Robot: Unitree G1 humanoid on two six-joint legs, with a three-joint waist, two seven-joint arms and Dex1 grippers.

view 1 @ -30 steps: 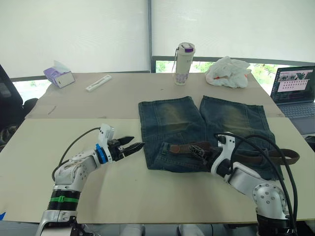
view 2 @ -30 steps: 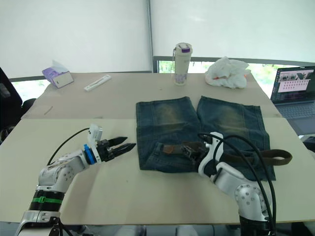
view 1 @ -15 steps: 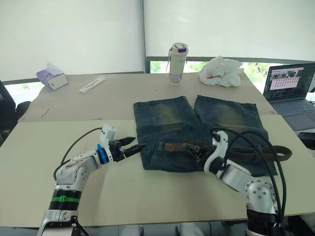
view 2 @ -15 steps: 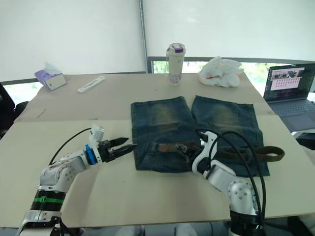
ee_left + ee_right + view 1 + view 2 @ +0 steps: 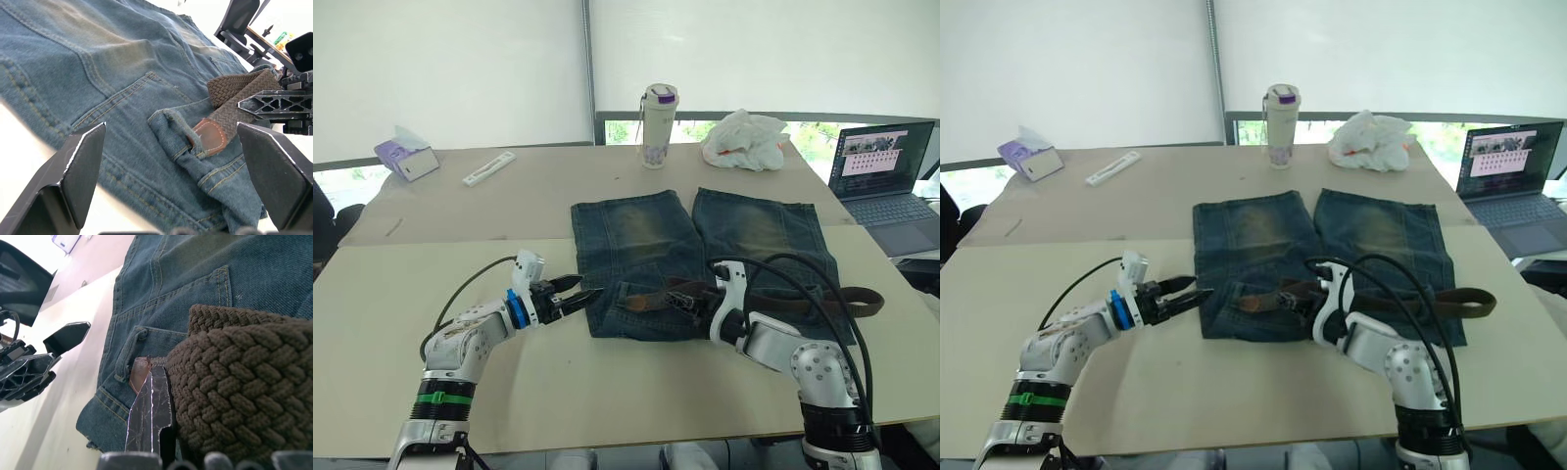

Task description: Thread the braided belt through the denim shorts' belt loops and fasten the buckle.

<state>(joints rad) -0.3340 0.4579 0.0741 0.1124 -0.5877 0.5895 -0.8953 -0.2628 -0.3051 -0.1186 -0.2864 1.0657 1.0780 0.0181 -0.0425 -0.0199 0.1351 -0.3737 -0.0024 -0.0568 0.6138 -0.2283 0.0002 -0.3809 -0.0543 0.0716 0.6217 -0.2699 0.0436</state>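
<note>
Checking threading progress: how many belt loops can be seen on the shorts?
1: a belt loop near the denim shorts' waistband end by the left tool, with the braided belt's leather tip at it. Others may be hidden.

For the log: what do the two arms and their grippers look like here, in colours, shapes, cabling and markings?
Both arms are silver-grey metal with rounded joint housings. The left arm has a green band and black segment low down, a blue ring at the wrist and a white block above it, with one thin black cable looping along it. The right arm carries several thick black cables arching over it. The left gripper has black, pointed fingers.
</note>
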